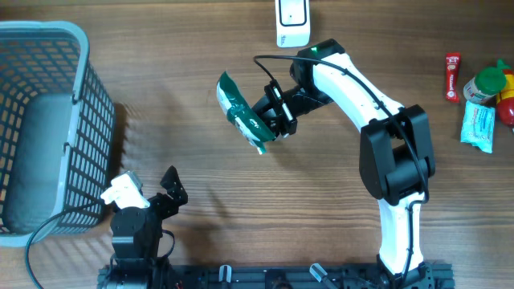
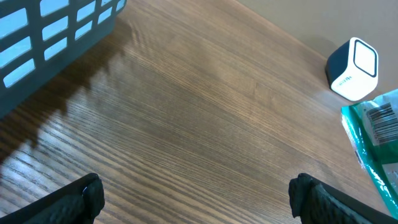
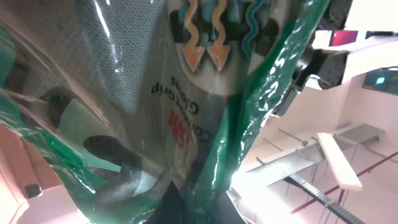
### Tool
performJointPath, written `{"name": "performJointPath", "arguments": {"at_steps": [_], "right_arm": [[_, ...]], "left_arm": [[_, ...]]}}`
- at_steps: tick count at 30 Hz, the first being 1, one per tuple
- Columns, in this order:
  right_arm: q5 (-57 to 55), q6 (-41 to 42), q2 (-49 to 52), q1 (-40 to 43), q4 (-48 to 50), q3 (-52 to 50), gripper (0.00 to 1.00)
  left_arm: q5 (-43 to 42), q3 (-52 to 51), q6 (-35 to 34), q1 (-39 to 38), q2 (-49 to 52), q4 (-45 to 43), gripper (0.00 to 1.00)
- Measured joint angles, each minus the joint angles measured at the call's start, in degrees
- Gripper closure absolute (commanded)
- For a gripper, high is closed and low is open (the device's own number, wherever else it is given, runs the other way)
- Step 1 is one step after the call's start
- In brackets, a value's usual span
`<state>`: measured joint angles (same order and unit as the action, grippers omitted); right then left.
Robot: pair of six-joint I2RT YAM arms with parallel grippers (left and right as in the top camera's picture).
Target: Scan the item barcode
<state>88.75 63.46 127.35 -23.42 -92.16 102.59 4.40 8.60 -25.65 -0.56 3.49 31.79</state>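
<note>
right gripper [image 1: 277,120] clamped on the green glove packet [image 1: 241,108], lifted over mid table, barcode scanner [image 1: 291,22] near beyond it at the far edge, left gripper [image 1: 148,190] wide open, well apart.

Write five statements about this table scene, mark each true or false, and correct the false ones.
1. The right pincer is shut on the green-and-clear plastic package. True.
2. The left pincer holds the white box-shaped scanner. False: that pincer is open and empty, and the scanner stands alone at the far edge of the table.
3. The grey-blue plastic mesh basket sits on the left arm's side of the table. True.
4. The package lies inside the basket. False: it is outside the basket, gripped by the right pincer.
5. A barcode label on the package shows in the left wrist view. True.
</note>
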Motion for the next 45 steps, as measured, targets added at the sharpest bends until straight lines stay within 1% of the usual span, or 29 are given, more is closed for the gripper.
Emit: {"name": "performJointPath", "arguments": {"at_steps": [4,7,9,12,16,18,20,22,23,25,26,27,28,29,30,31,32,35,36,38,40,41,45], "right_arm": [[-0.5,0.0,0.0,0.0,0.0,0.0,0.95],[-2.8,-2.9,0.0,0.0,0.0,0.0,0.96],[-3.7,-8.3,0.0,0.0,0.0,0.0,0.96],[-4.1,-12.5,0.0,0.0,0.0,0.0,0.96],[-5.0,-24.5,0.0,0.2,0.0,0.0,0.96],[-5.2,-27.0,0.0,0.3,0.0,0.0,0.96],[-5.2,-27.1,0.0,0.3,0.0,0.0,0.96],[-3.6,-24.8,0.0,0.3,0.0,0.0,0.96],[-2.0,-22.6,0.0,0.3,0.0,0.0,0.96],[-0.1,-15.1,0.0,0.3,0.3,0.0,0.96],[0.5,-11.4,0.0,0.4,1.9,0.0,0.96],[0.6,-10.2,0.0,0.6,4.7,0.0,0.96],[0.5,-11.5,0.0,0.7,8.0,0.0,0.96],[0.5,-15.6,0.0,1.0,13.2,0.0,0.96],[0.6,-18.9,0.0,1.3,16.3,0.0,0.96],[0.6,-23.9,0.0,1.7,18.7,0.0,0.96],[0.6,-30.3,0.0,2.3,18.8,0.1,0.96],[0.6,-56.0,-0.3,3.8,4.8,0.4,0.96],[-0.4,-65.8,-1.1,4.1,1.0,-0.1,0.96],[-2.5,-77.5,-3.1,4.0,0.2,-1.1,0.96],[-4.2,-90.5,-6.4,3.4,-0.2,-2.2,0.96],[-5.0,-98.3,-8.0,2.7,-0.2,-2.4,0.96],[-5.2,-123.0,-10.2,-0.9,1.8,-2.4,0.96]], "left_arm": [[0.0,0.0,0.0,0.0,0.0,0.0,0.0],[0.0,0.0,0.0,0.0,0.0,0.0,0.0],[0.0,0.0,0.0,0.0,0.0,0.0,0.0],[0.0,0.0,0.0,0.0,0.0,0.0,0.0],[0.0,0.0,0.0,0.0,0.0,0.0,0.0],[0.0,0.0,0.0,0.0,0.0,0.0,0.0],[0.0,0.0,0.0,0.0,0.0,0.0,0.0],[0.0,0.0,0.0,0.0,0.0,0.0,0.0],[0.0,0.0,0.0,0.0,0.0,0.0,0.0],[0.0,0.0,0.0,0.0,0.0,0.0,0.0],[0.0,0.0,0.0,0.0,0.0,0.0,0.0],[0.0,0.0,0.0,0.0,0.0,0.0,0.0],[0.0,0.0,0.0,0.0,0.0,0.0,0.0],[0.0,0.0,0.0,0.0,0.0,0.0,0.0],[0.0,0.0,0.0,0.0,0.0,0.0,0.0],[0.0,0.0,0.0,0.0,0.0,0.0,0.0],[0.0,0.0,0.0,0.0,0.0,0.0,0.0],[0.0,0.0,0.0,0.0,0.0,0.0,0.0],[0.0,0.0,0.0,0.0,0.0,0.0,0.0],[0.0,0.0,0.0,0.0,0.0,0.0,0.0],[0.0,0.0,0.0,0.0,0.0,0.0,0.0],[0.0,0.0,0.0,0.0,0.0,0.0,0.0],[0.0,0.0,0.0,0.0,0.0,0.0,0.0]]}}
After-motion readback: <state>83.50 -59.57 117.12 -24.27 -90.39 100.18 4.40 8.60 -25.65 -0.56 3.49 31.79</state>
